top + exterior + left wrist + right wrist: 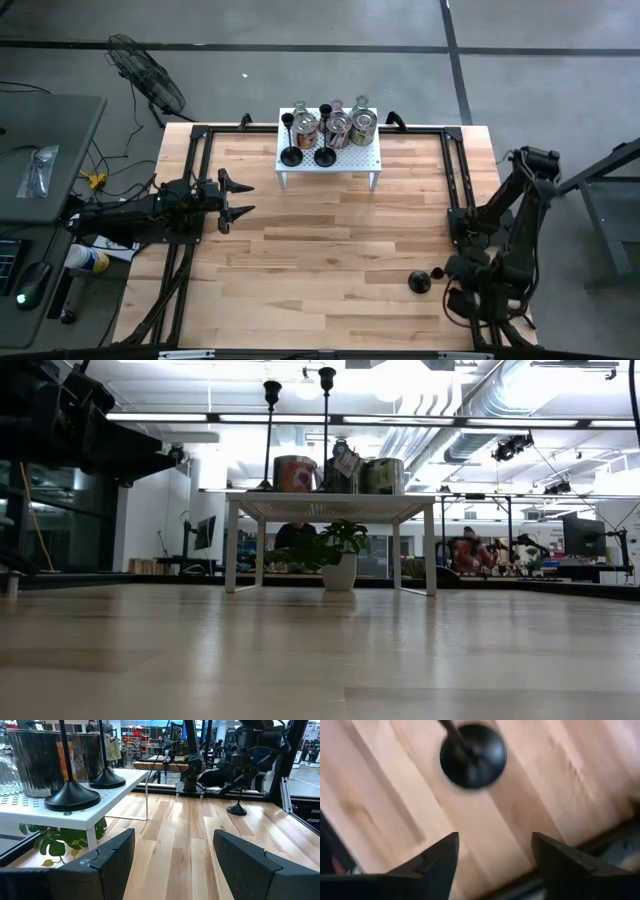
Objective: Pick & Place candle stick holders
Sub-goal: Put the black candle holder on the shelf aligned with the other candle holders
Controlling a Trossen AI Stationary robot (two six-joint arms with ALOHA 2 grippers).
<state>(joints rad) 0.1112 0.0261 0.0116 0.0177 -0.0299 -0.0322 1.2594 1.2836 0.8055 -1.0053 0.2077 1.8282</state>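
Observation:
A black candle stick holder stands upright on its round base on the table at the near right; it also shows in the right wrist view and the left wrist view. My right gripper is open just to its right, apart from it. Two more black holders and several squat glass or silvery holders stand on the white perforated rack at the far middle. My left gripper is open and empty at the table's left, short of the rack.
A black frame runs along the table's left, far and right edges. The rack stands on thin legs with open space beneath. Bare wood lies between the two arms. A plant and the room show beyond the table.

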